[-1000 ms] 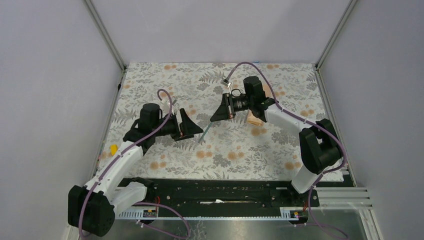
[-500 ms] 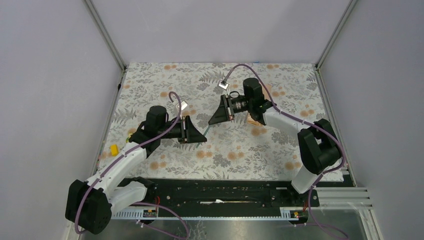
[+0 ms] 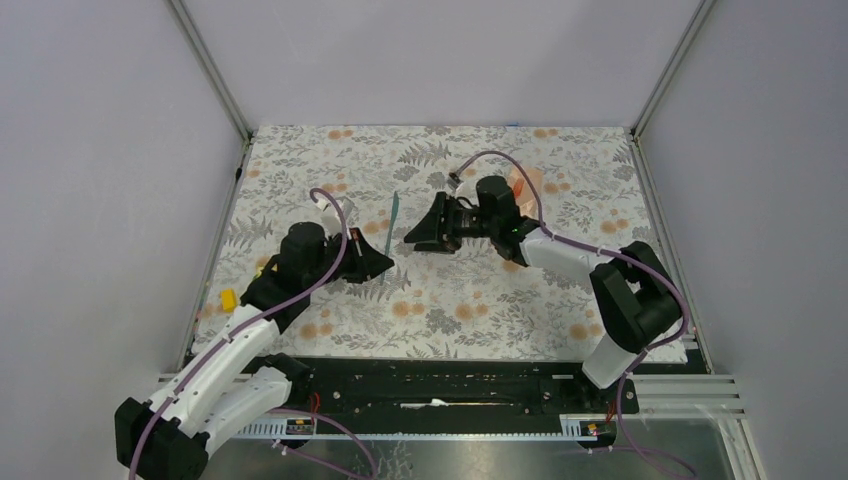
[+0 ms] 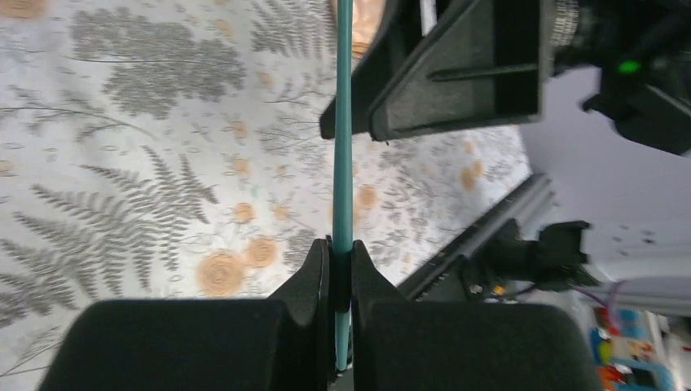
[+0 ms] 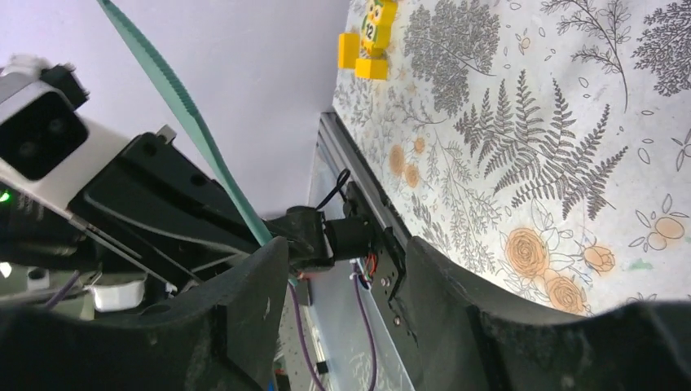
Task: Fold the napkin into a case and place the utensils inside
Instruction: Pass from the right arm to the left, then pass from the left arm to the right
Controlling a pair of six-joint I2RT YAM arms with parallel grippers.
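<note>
Well, from above I see the napkin (image 3: 522, 184) upper right of centre, the teal utensil (image 3: 394, 210) outside it; left wrist: left gripper (image 4: 341, 251) clamped on that utensil mid-frame; right wrist: right gripper (image 5: 346, 252) apart, empty, so I judge insertion not yet done.

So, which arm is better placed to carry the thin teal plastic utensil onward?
Left: the left gripper is clamped on the thin teal plastic utensil, while the right gripper stands open and empty.
</note>
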